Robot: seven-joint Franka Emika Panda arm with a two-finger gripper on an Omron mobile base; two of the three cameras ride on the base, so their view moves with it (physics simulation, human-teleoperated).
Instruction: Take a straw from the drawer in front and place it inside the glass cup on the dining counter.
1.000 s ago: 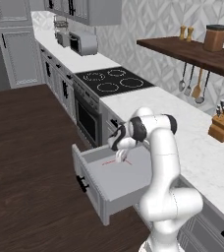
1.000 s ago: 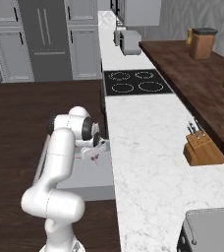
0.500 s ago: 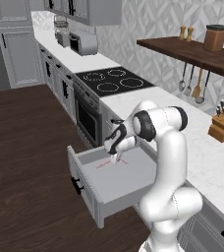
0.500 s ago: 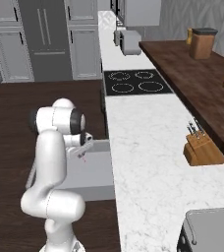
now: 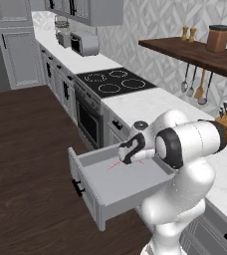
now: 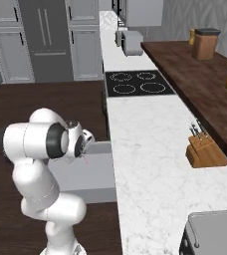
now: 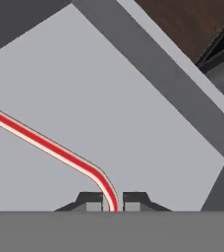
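Note:
The light grey drawer (image 5: pixel 135 191) stands pulled open below the kitchen worktop; its side wall (image 6: pixel 93 147) also appears beside my arm. The pink-red straw (image 5: pixel 114 165) is held in my gripper, off the drawer floor. In the hand view the straw (image 7: pixel 45 142) runs in from the left, bends, and ends between my fingertips (image 7: pixel 92 202). My gripper (image 5: pixel 124 156) (image 7: pixel 113 203) reaches down into the drawer with a pad close against each side of the straw, shut on it. From the right base view the gripper (image 6: pixel 86 148) hangs at the drawer's inner side. The glass cup and the dining counter are out of view.
A black cooktop (image 5: pixel 114 81) with an oven below sits just beyond the drawer. A knife block (image 6: pixel 203 151) stands on the white worktop (image 6: pixel 150 164), and a toaster (image 5: pixel 85 44) further back. Dark wood floor (image 5: pixel 26 149) lies open to the left.
My arm's elbow has swung up and outward while the hand stayed low in the drawer with the straw. The drawer has remained open and the base views have not shifted.

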